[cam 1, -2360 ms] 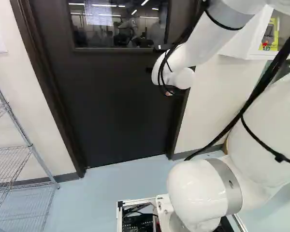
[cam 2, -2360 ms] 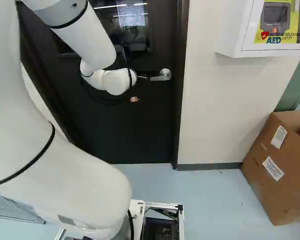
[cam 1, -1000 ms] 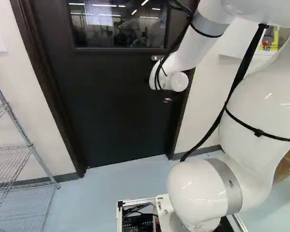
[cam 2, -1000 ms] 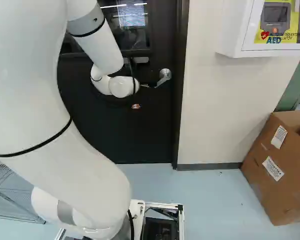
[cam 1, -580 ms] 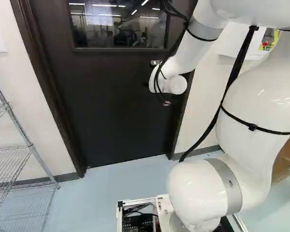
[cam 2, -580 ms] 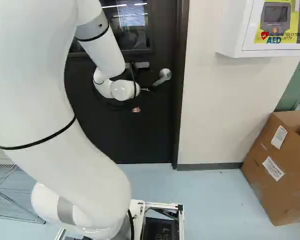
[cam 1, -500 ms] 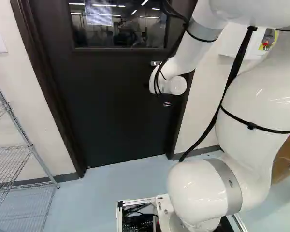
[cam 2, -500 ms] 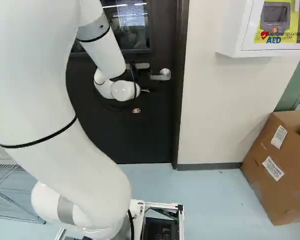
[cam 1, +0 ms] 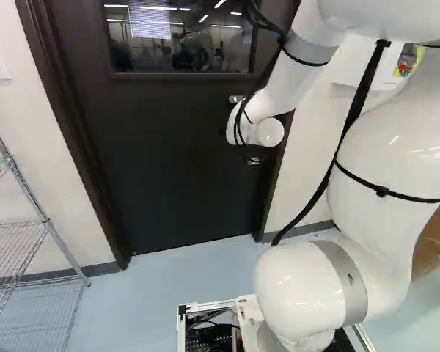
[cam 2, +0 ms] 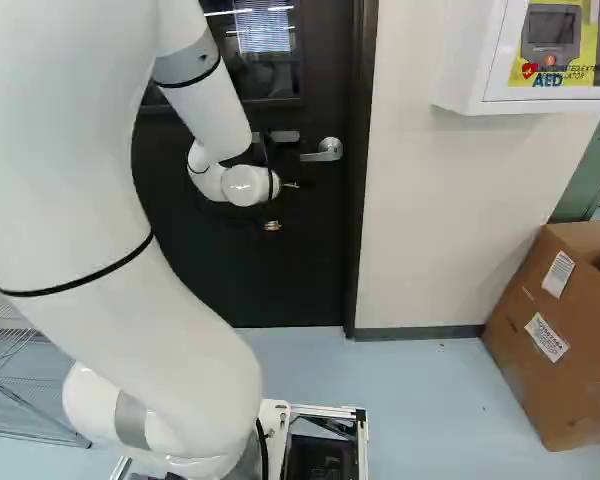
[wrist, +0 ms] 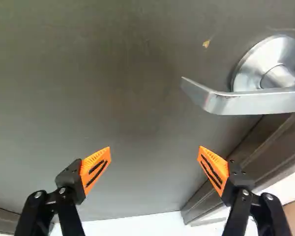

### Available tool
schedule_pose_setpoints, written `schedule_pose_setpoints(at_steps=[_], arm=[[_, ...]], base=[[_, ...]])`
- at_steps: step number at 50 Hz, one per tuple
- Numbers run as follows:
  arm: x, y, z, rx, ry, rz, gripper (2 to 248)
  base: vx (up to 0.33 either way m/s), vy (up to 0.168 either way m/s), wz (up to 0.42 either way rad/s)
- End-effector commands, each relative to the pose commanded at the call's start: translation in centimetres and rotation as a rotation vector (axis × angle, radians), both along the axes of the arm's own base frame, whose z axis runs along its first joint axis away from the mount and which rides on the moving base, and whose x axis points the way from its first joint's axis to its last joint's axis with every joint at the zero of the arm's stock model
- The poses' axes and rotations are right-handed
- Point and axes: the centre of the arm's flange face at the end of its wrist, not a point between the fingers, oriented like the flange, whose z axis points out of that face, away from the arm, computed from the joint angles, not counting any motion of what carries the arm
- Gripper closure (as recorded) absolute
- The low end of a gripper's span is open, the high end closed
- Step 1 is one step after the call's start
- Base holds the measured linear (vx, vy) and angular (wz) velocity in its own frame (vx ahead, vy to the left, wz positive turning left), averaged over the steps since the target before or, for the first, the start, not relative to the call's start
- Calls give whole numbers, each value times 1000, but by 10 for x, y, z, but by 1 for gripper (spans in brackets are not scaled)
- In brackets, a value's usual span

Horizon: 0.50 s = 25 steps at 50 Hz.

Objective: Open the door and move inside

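The door [cam 1: 183,161] stands closed in its dark frame [cam 2: 358,220], with its silver lever handle [cam 2: 328,150] near the right edge, the lever lying about level and pointing in across the door. Above it, toward the door's top, there's a window [cam 1: 180,40] with lights reflected in it.

From where I'm standing, the white arm [cam 2: 215,110] climbs from its joint at the foot of both base views, bows up out of the top, then angles down so its round wrist hangs in front of the door, just beside the handle. Black cables [cam 1: 240,128] loop around that wrist. The gripper [cam 2: 272,226] faces the door with its two fingers spread wide apart, orange pads [wrist: 95,169] turned inward. In the wrist view the handle sits ahead of the gripper, off toward the finger nearer the door frame and apart from both fingers.

Right of the door, a white cabinet [cam 2: 470,70] hangs on the wall, with a yellow sign [cam 2: 587,72] bearing print and a red heart. Further right of the door, on the floor [cam 2: 430,400], is a cardboard box [cam 2: 525,400] with two white labels [cam 2: 547,337], their print tiny. Left of the door stands a wire shelf [cam 1: 40,213].
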Motion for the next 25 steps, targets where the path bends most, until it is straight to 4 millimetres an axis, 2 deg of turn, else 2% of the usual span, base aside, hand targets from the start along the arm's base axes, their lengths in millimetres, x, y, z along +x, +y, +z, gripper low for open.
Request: schedule_pose_setpoints(at_steps=[10,25], arm=[[-18,-1,10,0,-22,-4,3],[-24,-1,25,-1,-58,-4,3]], base=[[0,0,0],[0,0,0]])
